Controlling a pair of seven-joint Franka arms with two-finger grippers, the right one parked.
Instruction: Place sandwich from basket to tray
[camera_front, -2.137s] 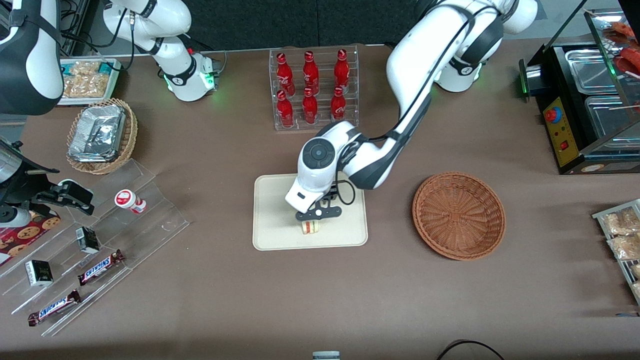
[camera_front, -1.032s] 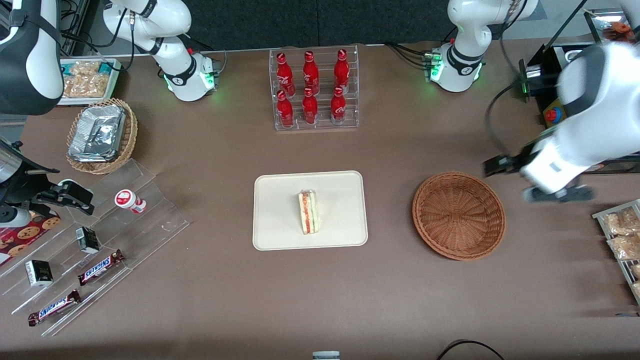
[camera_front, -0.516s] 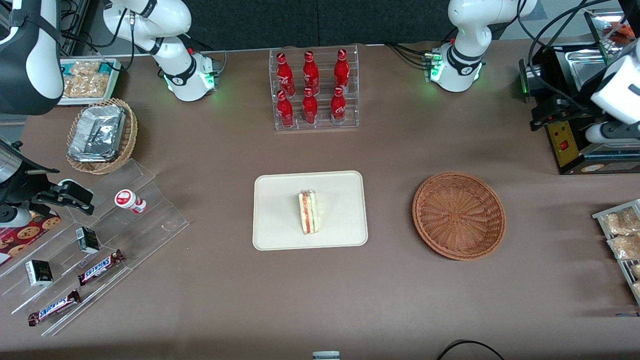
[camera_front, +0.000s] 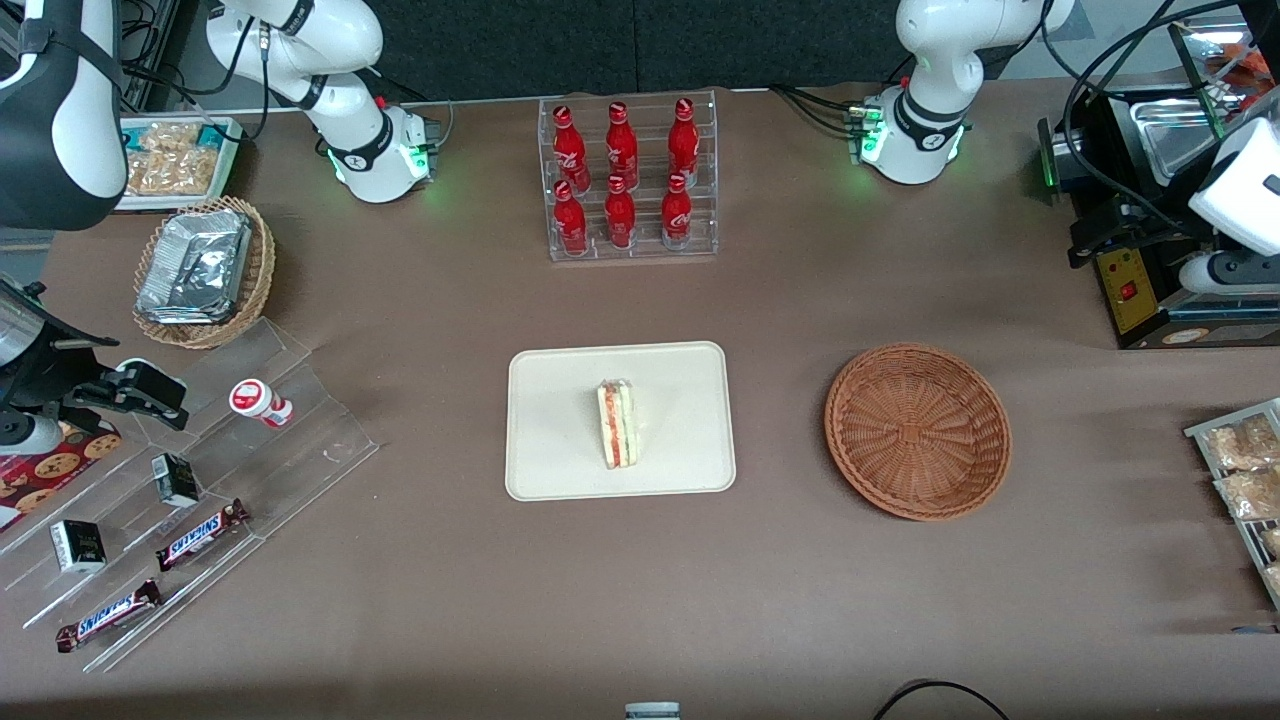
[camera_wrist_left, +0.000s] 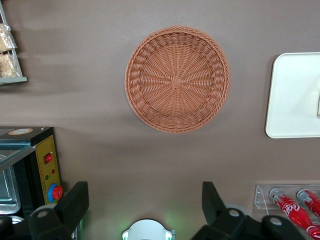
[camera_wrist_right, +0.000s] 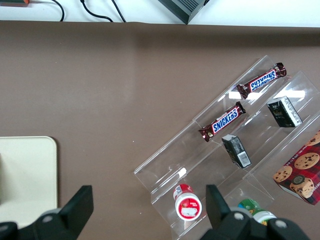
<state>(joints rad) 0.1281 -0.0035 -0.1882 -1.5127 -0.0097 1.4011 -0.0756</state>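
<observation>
- Brown tabletop (camera_front: 800, 600) fills the front view, with the tray (camera_front: 560, 440) at frame centre.
- Task looks done: the sandwich (camera_front: 619, 423) lies on the tray; the basket (camera_front: 917, 431), centre-right, is empty.
- Left gripper (camera_wrist_left: 142, 207) hangs wide open and empty at the upper right edge, raised above the table.
- Compared with two seconds ago, it has left the sandwich and withdrawn.
</observation>
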